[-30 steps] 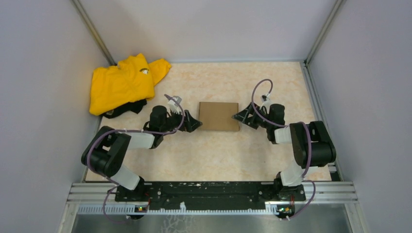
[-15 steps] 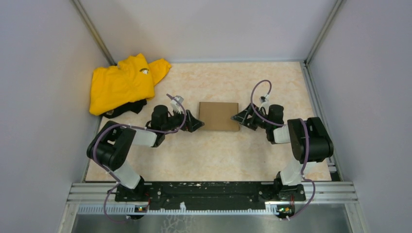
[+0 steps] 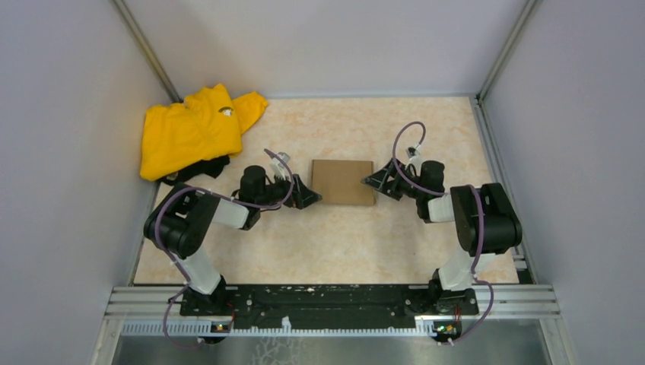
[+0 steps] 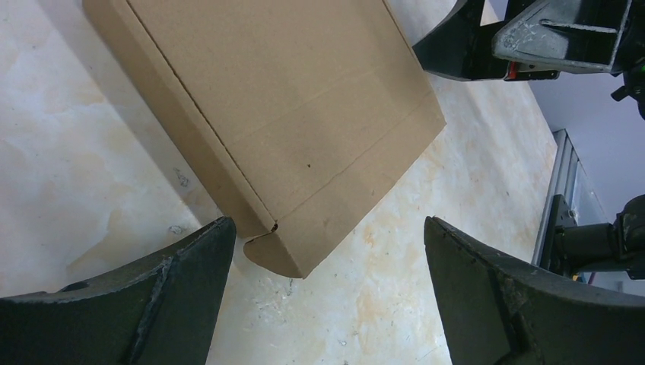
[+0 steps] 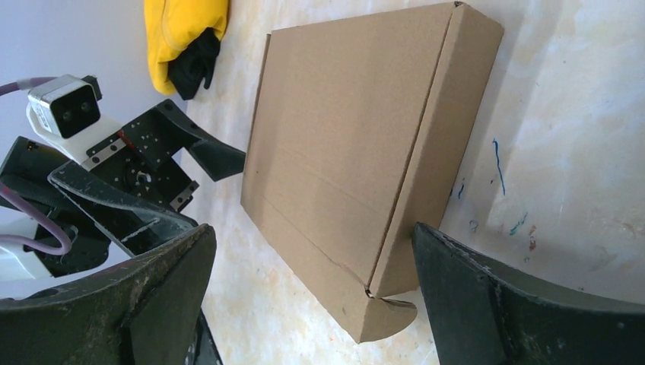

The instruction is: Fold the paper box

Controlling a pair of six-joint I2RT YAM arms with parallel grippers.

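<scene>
The paper box (image 3: 343, 182) is plain brown cardboard, closed and flat on the table centre. It also shows in the left wrist view (image 4: 289, 114) and the right wrist view (image 5: 357, 160), with a rounded tab sticking out at each near corner. My left gripper (image 3: 306, 193) is open just left of the box, its near corner between the jaws (image 4: 327, 289). My right gripper (image 3: 376, 185) is open just right of the box, the other near corner between its jaws (image 5: 313, 293). Neither gripper holds anything.
A yellow cloth garment (image 3: 194, 129) with a dark item under it lies at the back left, also seen in the right wrist view (image 5: 182, 38). Grey walls enclose the table on three sides. The arm bases stand on a rail (image 3: 327, 300) at the near edge.
My left gripper has shifted slightly; my right gripper has hardly moved; the left arm's elbow has swung inward. The box has not moved.
</scene>
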